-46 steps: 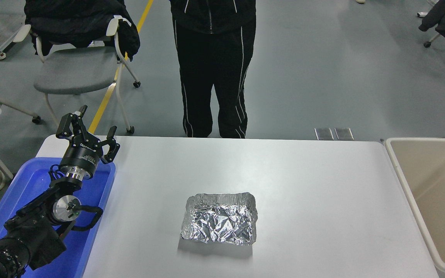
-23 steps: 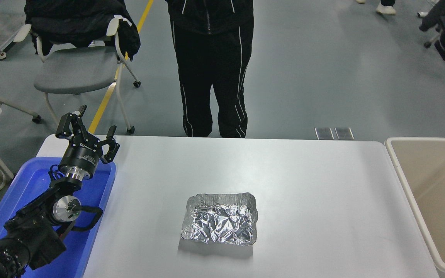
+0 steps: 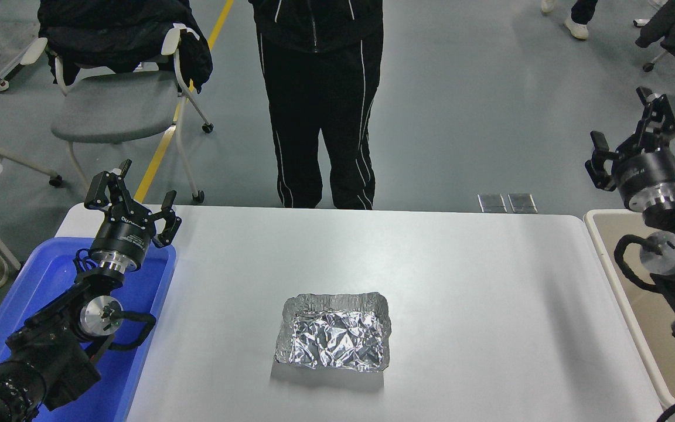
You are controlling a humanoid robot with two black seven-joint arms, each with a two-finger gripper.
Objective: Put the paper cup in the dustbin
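Lab: marked floor (image 3: 490, 117), wheeled chairs (image 3: 115, 105)

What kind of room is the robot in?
Probably a lab or workshop: a grey floor with a yellow line, a wheeled chair, and a white table set up for robot testing.

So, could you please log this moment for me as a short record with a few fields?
table: white table, holding only the foil tray near its front centre
paper cup: not visible anywhere in the view
dustbin: beige dustbin at the table's right end
right gripper: right gripper open, empty, raised above the dustbin's far end
left gripper: left gripper open, parked over the blue tub
bystander: person standing at the far side
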